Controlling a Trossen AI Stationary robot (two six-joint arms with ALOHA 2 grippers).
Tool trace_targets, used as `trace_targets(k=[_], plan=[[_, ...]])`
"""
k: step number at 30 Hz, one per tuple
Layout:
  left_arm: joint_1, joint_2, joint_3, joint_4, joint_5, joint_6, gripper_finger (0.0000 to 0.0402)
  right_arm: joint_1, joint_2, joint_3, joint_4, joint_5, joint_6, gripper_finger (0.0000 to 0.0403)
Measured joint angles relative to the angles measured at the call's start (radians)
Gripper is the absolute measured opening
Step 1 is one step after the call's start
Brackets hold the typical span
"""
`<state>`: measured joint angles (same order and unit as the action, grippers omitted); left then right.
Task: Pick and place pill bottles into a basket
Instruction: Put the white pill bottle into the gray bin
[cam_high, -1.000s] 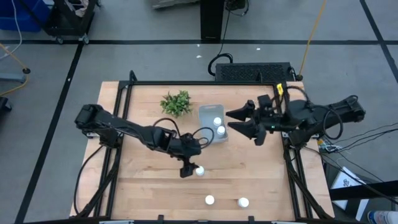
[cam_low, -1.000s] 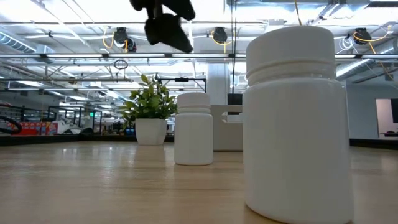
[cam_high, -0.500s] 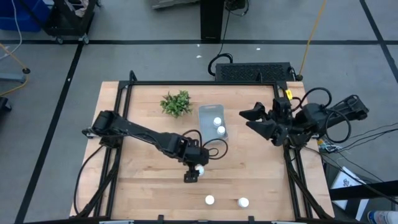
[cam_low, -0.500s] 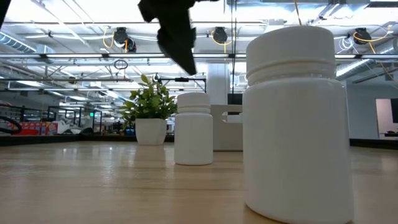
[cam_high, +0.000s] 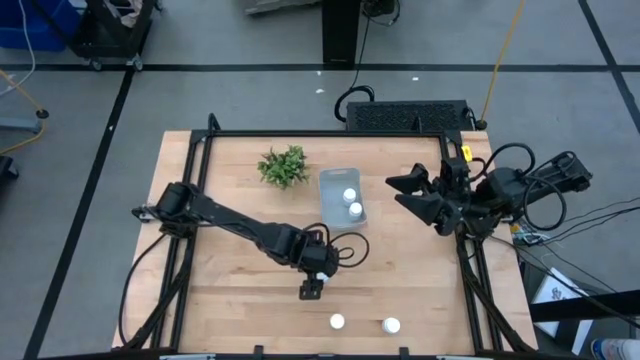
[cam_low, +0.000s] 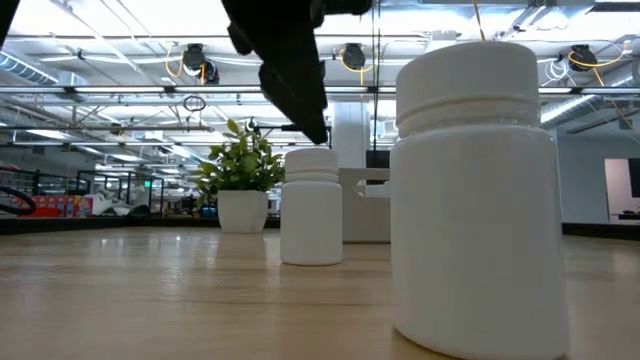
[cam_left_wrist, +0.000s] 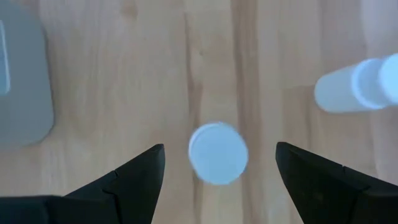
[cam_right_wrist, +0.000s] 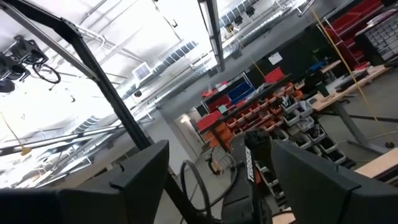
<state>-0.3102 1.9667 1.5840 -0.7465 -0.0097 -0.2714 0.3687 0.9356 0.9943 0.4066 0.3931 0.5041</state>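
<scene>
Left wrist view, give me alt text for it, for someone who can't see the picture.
Looking straight down past the left gripper, its two dark fingers spread open on either side of a white pill bottle standing on the wooden table. A second bottle stands farther off, and a corner of the pale basket shows at the edge.

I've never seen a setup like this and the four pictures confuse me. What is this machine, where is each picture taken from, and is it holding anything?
It has two dark robot arms at a wooden table. One camera looks down from above, one sits at table height, and one rides on each wrist. The left gripper hangs open, fingers on either side of a white pill bottle, holding nothing. The right gripper waits open at the table's right side. Two bottles already lie in the basket, beside a plant; two more stand near the front edge.
</scene>
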Motion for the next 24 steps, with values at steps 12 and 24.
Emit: trace_targets(k=[12, 24], plan=[[-0.005, 0.026, -0.001, 0.028, 0.007, -0.003, 0.0310, 0.000, 0.000, 0.000, -0.005, -0.001, 0.000, 0.0274], [-0.005, 0.077, -0.001, 0.048, 0.043, 0.000, 0.0310, 0.000, 0.000, 0.000, -0.006, -0.001, 0.000, 0.0274]])
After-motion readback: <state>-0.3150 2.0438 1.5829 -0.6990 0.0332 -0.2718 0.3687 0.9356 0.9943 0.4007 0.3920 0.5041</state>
